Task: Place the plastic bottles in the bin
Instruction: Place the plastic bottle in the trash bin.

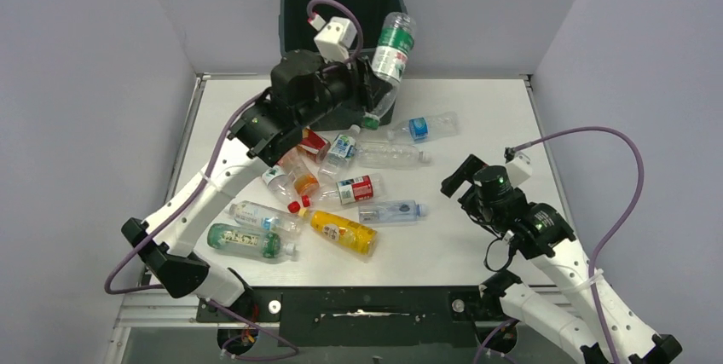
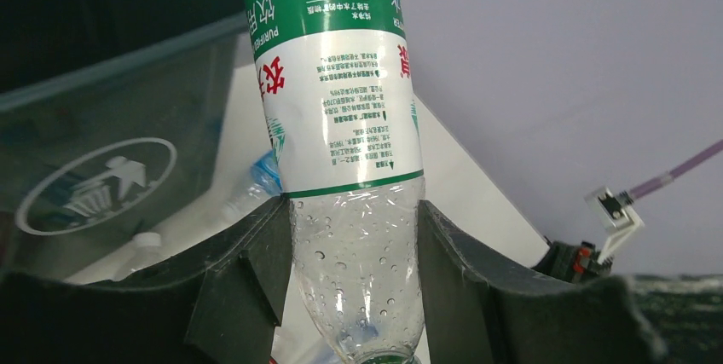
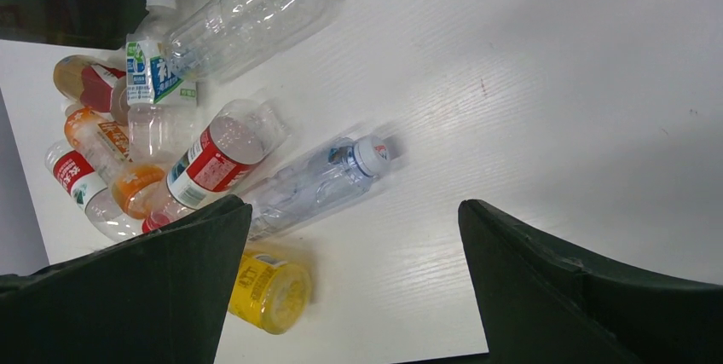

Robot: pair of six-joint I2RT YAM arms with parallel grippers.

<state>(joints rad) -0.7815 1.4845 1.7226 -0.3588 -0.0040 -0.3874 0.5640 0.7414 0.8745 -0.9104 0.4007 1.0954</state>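
Your left claw [image 2: 356, 270] clamped on green-label bottle [image 1: 393, 50] near its neck, cap end down, base raised. Bottle up by right front corner of bin [image 1: 294, 6]. Your right claw [image 3: 354, 210] spread wide, empty, above right side of surface [image 1: 477, 117]. Other bottles [image 1: 356, 189] lie clustered on surface before bin.

Lab: grey-screened robot table [image 1: 443, 249]

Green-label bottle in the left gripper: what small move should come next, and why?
Probably swing the left gripper a little to the left, over the bin, before letting go. It is shut on the green-label bottle, which stands tilted near the bin's right rim, not clearly above the opening. Released here, it might miss.
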